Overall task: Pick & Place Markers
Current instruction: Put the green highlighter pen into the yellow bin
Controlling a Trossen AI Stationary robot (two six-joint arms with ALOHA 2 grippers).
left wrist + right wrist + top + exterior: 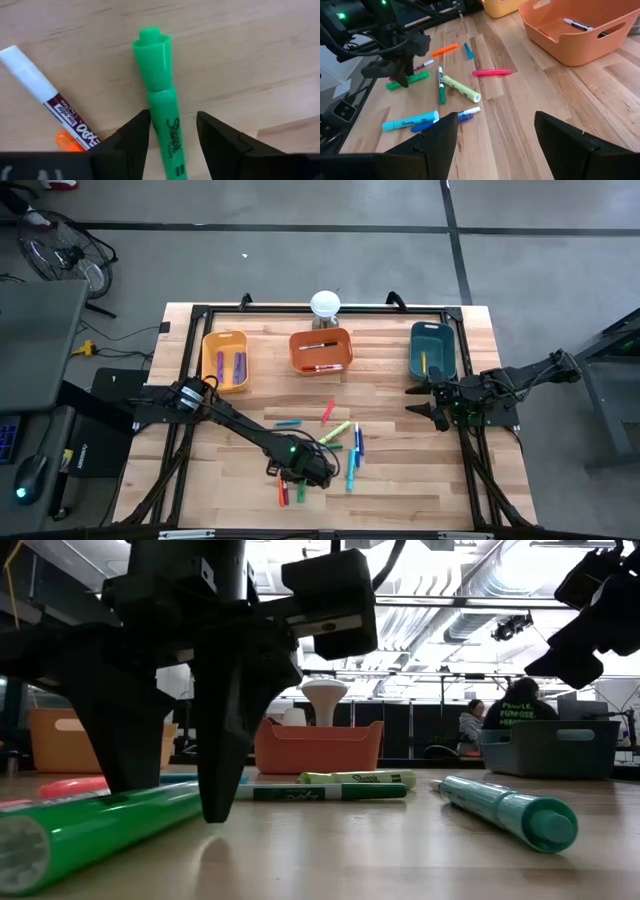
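**Desk:** How far along is the sort?

**Operator:** Partly done; I count markers already in the yellow bin [226,360], the orange bin [321,351] and the teal bin [432,350]; roughly ten remain loose on the table [400,470]. My left gripper [172,131] sits low at the near edge, fingers parted astride a green Sharpie highlighter [159,95], not yet clenched; my right gripper [495,137] waits partly open beside the teal bin, holding nothing.

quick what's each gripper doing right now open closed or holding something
Left gripper: open, fingers straddling the green Sharpie highlighter on the wooden table, not gripped yet.
Right gripper: open, empty, waiting near the teal plastic bin.
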